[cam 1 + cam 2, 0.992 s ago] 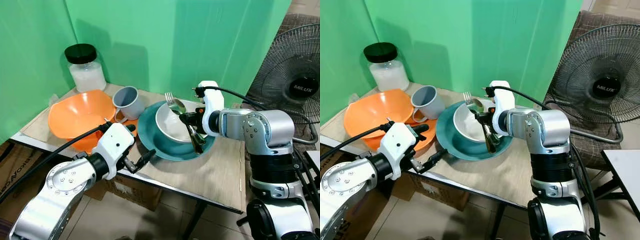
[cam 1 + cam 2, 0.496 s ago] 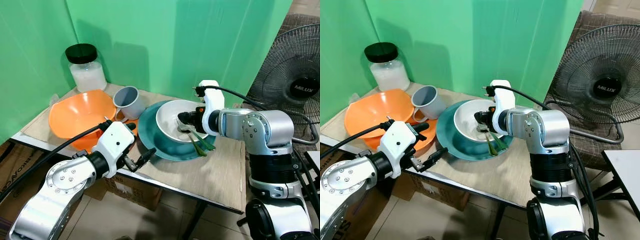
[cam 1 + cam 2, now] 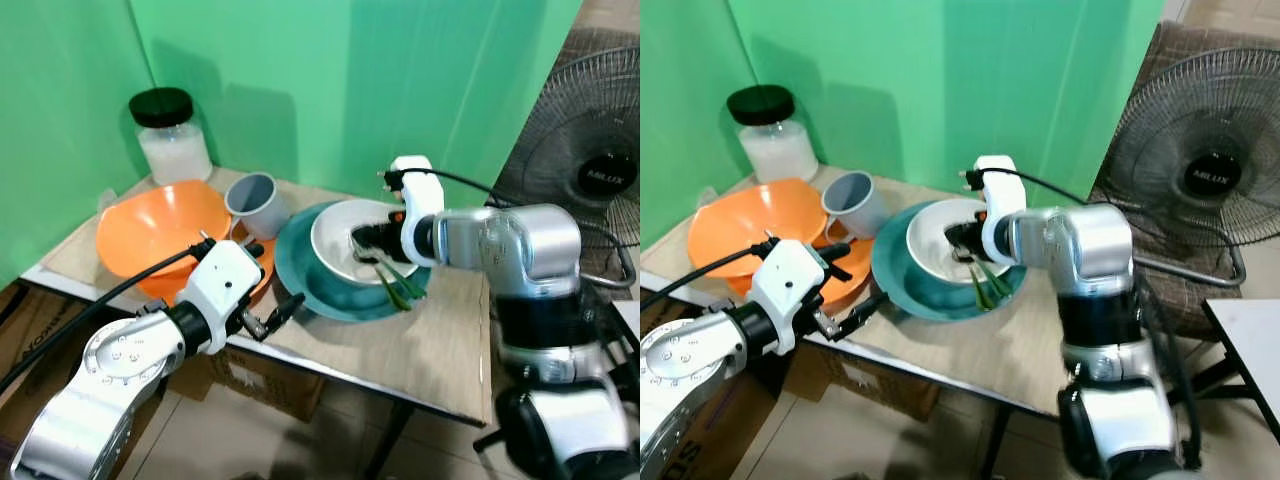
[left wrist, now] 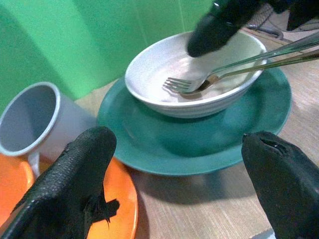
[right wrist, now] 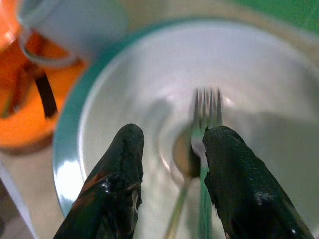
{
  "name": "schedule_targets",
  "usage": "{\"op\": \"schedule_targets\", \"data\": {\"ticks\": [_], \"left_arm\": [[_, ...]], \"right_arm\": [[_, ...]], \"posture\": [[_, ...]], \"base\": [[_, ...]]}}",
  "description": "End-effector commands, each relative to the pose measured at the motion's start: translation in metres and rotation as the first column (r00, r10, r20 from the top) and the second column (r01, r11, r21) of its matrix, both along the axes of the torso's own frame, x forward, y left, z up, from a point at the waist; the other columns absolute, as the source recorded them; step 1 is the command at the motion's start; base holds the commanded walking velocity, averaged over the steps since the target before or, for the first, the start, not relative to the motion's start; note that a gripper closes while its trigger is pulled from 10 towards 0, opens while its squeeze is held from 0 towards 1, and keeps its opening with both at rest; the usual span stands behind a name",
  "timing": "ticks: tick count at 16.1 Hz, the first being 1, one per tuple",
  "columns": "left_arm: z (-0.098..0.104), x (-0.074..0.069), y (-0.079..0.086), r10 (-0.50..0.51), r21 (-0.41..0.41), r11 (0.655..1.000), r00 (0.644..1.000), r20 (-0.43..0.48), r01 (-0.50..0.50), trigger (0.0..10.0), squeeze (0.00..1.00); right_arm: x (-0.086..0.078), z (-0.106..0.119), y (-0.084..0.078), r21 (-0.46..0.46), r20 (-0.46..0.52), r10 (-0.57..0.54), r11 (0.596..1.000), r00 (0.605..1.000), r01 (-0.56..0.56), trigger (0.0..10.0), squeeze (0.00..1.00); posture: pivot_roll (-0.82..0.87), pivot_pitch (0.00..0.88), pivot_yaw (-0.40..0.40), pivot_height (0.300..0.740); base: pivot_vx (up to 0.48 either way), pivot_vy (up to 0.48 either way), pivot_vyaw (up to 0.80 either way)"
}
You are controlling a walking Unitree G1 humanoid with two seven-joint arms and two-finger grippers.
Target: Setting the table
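So the fork and spoon lie together in the white bowl, heads down in the bottom of it, green handles sticking out over the rim on the fan side and resting across the teal plate. The bowl sits on that plate, a bit toward its back half.

The right tool hovers just over the bowl, right above the utensil heads. In the right wrist view its two black fingers are spread apart with the fork tines and spoon bowl showing in the gap between them, one finger just beside the fork. It's released, not gripping anything, and I can't tell for sure whether it touches the fork.

The left tool sits at the front edge of the worktop, near the teal plate's front rim and well apart from the bowl. In the left wrist view its fingers are wide apart, nothing between them but a look at the plate and bowl.

The grey mug sits tilted just beside the plate, touching or almost touching the orange bowl. A black-lidded jar of white stuff stands behind the orange bowl by the green backdrop. A standing fan is off beyond the worktop, past the robot's right arm.
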State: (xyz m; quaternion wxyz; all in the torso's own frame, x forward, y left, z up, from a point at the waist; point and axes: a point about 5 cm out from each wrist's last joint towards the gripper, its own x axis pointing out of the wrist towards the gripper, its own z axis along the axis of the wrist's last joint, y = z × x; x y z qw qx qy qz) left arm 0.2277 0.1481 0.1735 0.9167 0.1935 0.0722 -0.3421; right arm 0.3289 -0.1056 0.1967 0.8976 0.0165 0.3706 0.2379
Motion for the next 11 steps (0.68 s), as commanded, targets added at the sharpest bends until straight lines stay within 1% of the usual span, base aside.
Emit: {"op": "schedule_targets", "data": {"ticks": [1, 3, 6, 7, 8, 9, 10, 11], "left_arm": [[0.000, -0.001, 0.002, 0.004, 0.013, 1.000, 1.000, -0.005, -0.004, 10.0, 0.00], [-0.001, -0.002, 0.001, -0.001, 0.012, 1.000, 1.000, -0.008, 0.001, 10.0, 0.00], [-0.002, -0.003, 0.000, -0.005, 0.012, 1.000, 1.000, -0.013, 0.005, 10.0, 0.00], [-0.002, -0.004, 0.000, -0.006, 0.011, 1.000, 1.000, -0.014, 0.006, 10.0, 0.00], [-0.002, -0.004, -0.001, -0.008, 0.010, 1.000, 1.000, -0.015, 0.008, 10.0, 0.00], [-0.002, -0.003, -0.001, -0.008, 0.010, 1.000, 1.000, -0.016, 0.008, 10.0, 0.00], [-0.002, -0.003, -0.001, -0.009, 0.010, 1.000, 1.000, -0.017, 0.009, 10.0, 0.00], [-0.002, -0.003, -0.001, -0.010, 0.008, 1.000, 1.000, -0.017, 0.010, 10.0, 0.00]], "right_arm": [[0.000, -0.004, -0.002, -0.024, -0.045, 0.001, 1.000, 0.999, -0.002, 10.0, 0.00], [0.000, -0.011, -0.004, -0.051, -0.064, -0.001, 0.999, 0.998, -0.003, 10.0, 0.00], [0.001, -0.020, -0.002, -0.084, -0.071, 0.001, 0.996, 0.997, -0.007, 10.0, 0.00], [0.001, -0.020, -0.002, -0.085, -0.075, -0.003, 0.996, 0.997, -0.003, 10.0, 0.42], [0.001, -0.022, -0.002, -0.086, -0.081, -0.009, 0.996, 0.997, 0.002, 10.0, 0.63], [0.002, -0.022, -0.001, -0.090, -0.082, -0.006, 0.996, 0.997, -0.001, 10.0, 0.66], [0.002, -0.023, -0.001, -0.097, -0.080, -0.004, 0.995, 0.997, -0.004, 10.0, 0.65], [0.003, -0.023, -0.001, -0.103, -0.079, -0.010, 0.995, 0.997, 0.002, 10.0, 0.00]], "posture": [[-0.13, 0.027, -0.015, 0.740], [-0.13, 0.028, -0.016, 0.740], [-0.13, 0.028, -0.020, 0.740], [-0.13, 0.029, -0.019, 0.740], [-0.13, 0.028, -0.020, 0.740], [-0.13, 0.028, -0.020, 0.740], [-0.13, 0.029, -0.019, 0.740], [-0.13, 0.029, -0.019, 0.740]], "base": [[0.000, 0.000, 0.00], [0.000, 0.000, 0.00], [0.000, 0.000, 0.00], [0.000, 0.000, 0.00], [0.000, 0.000, 0.00], [0.000, 0.000, 0.00], [0.000, 0.000, 0.00], [0.000, 0.000, 0.00]]}}
